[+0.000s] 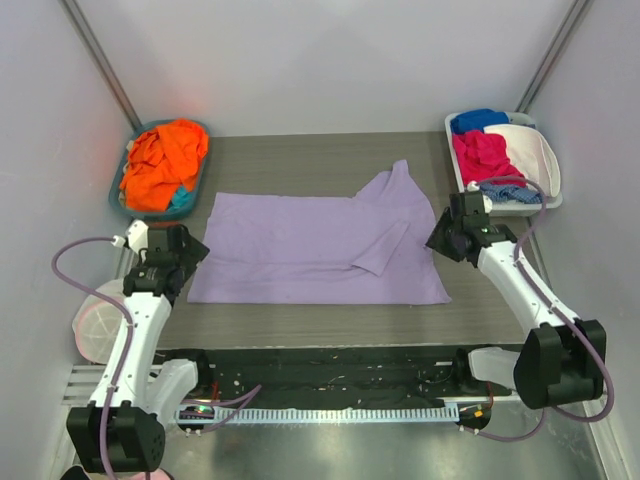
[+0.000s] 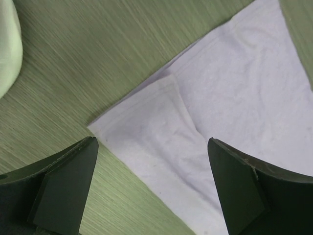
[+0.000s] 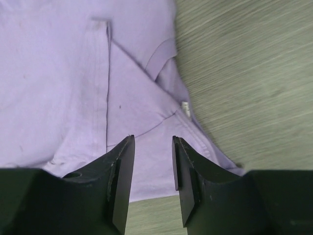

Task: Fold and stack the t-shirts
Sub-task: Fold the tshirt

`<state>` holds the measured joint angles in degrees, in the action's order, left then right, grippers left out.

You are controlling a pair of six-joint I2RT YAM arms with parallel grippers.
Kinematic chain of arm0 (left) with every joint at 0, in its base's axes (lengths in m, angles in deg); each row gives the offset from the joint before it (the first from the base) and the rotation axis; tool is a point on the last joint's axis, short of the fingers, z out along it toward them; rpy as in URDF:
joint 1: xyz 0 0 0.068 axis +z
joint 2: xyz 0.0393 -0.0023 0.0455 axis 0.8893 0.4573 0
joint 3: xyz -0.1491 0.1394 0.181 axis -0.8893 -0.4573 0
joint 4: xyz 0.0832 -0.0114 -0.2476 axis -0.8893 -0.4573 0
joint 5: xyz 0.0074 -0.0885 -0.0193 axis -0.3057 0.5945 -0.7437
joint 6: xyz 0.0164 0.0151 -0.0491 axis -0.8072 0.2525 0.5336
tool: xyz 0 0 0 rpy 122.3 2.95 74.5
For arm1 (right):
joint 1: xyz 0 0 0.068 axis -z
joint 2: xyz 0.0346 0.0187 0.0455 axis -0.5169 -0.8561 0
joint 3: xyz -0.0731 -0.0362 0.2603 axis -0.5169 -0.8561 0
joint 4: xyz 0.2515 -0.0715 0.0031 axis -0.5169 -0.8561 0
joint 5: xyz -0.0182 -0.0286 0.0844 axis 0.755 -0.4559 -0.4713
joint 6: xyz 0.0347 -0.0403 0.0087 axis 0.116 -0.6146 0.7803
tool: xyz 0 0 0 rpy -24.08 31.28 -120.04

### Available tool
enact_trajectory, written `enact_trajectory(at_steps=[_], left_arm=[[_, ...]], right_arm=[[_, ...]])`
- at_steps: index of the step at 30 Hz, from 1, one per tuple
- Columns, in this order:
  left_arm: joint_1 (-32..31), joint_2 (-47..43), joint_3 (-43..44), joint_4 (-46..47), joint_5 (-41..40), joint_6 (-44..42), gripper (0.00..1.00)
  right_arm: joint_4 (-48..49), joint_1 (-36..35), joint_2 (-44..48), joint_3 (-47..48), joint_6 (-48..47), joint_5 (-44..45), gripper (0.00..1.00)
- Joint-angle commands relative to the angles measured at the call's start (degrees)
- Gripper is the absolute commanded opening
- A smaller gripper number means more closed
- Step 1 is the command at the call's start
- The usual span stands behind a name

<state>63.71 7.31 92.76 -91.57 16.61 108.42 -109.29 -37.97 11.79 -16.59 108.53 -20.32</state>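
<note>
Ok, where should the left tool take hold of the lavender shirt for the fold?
Grip the lavender shirt at its corner, which lies between the fingers of the open left tool. Come down from above on the table side: the cloth lies flat there with free edges, so one finger can likely slide under and pinch.
</note>
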Motion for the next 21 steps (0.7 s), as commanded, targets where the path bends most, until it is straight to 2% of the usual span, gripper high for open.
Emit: enact_trajectory(at_steps=[1, 6, 11, 21], left_arm=[[0.4, -1.7, -2.4, 2.8, 3.4, -1.1, 1.0], [0.4, -2.3, -3.2, 2.8, 3.6, -2.2, 1.0], [0.4, -3.2, -4.1, 2.5, 3.4, -3.1, 1.0], [0.3, -3.4, -4.6, 2.0, 3.2, -4.6, 1.0]], right_arm=[[7.0, -3.8, -1.7, -1.0, -3.3, -6.3, 0.45], [9.3, -11.9, -6.8, -1.0, -1.6, -4.0, 0.55], [13.0, -19.2, -10.2, -2.4, 4.2, -2.7, 0.55], [19.1, -21.3, -13.7, -5.8, 7.8, -2.5, 0.51]])
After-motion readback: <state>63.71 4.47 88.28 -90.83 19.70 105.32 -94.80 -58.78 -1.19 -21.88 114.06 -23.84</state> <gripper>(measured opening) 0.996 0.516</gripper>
